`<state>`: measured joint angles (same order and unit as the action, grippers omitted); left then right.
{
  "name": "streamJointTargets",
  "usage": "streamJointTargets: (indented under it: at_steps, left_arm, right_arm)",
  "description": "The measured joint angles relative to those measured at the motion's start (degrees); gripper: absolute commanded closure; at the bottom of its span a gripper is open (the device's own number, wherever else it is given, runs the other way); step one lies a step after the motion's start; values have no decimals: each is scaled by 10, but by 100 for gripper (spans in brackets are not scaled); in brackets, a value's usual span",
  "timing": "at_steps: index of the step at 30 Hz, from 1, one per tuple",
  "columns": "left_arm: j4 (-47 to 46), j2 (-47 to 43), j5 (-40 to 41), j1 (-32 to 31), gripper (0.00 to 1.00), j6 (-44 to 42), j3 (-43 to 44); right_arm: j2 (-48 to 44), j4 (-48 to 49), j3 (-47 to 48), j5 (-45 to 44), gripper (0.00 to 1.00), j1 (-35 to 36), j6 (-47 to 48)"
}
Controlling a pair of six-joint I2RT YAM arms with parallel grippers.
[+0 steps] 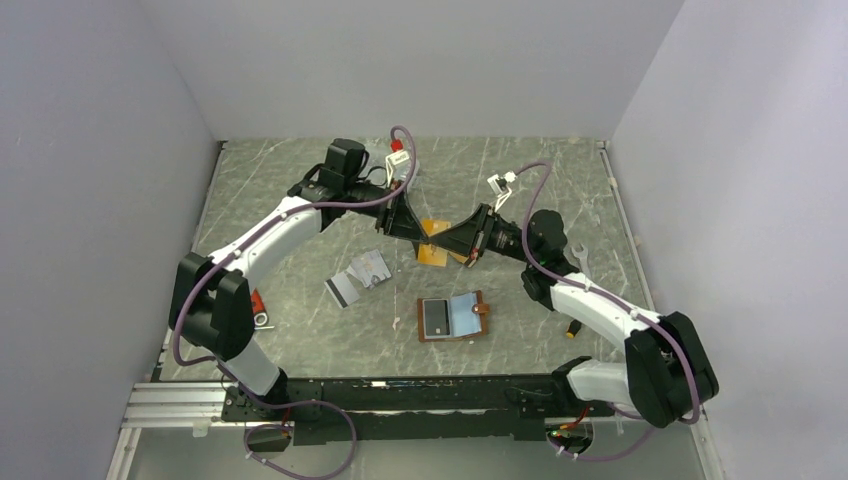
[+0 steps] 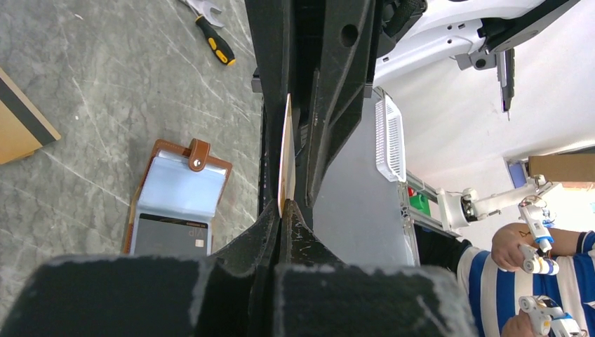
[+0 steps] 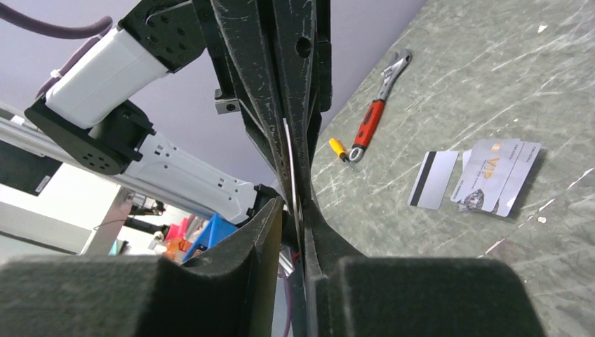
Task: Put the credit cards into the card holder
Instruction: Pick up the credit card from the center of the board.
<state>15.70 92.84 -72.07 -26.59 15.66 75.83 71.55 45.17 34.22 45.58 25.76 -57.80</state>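
We judge the job barely begun: the card holder [image 1: 452, 317] lies open and flat, brown leather with pale clear sleeves, one dark card [image 2: 170, 237] seated in it; the silver cards [image 1: 368, 270] lie loose to its left and an orange card [image 2: 21, 130] lies flat beyond it. Raised beyond the holder, the left gripper [image 2: 282, 210] is clamped on an edge-on card [image 2: 285, 158]; the right gripper [image 3: 298, 210] meets it tip to tip, and we cannot tell whether its narrowly parted jaws grip.

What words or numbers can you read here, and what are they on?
"VIP": on the topmost silver card.
Smaller print on that card: too small to read.
Small mark on the dark card inside the card holder: too blurred to read.
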Motion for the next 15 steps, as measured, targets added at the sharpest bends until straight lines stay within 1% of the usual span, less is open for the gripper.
streamJointTargets:
  at_steps: [2, 5, 8, 10, 12, 14, 15]
  left_arm:
    - [0, 0, -1, 0, 99, 0, 0]
    - [0, 0, -2, -1, 99, 0, 0]
    - [0, 0, -3, -3, 99, 0, 0]
    - [0, 0, -4, -3, 99, -1, -2]
    - [0, 0, -6, -3, 99, -2, -5]
    - [0, 0, -6, -3, 99, -4, -7]
    - [0, -1, -6, -3, 99, -5, -7]
  right_arm:
    - [-13, -17, 0, -3, 76, 4, 8]
    - [-27, -33, 0, -8, 76, 6, 17]
    - [-34, -42, -1, -9, 83, 7, 20]
    - [-34, -47, -2, -9, 91, 7, 22]
    - [-34, -55, -2, -10, 96, 7, 23]
    - [-35, -61, -2, -10, 97, 7, 24]
    - [-36, -66, -2, -12, 95, 6, 25]
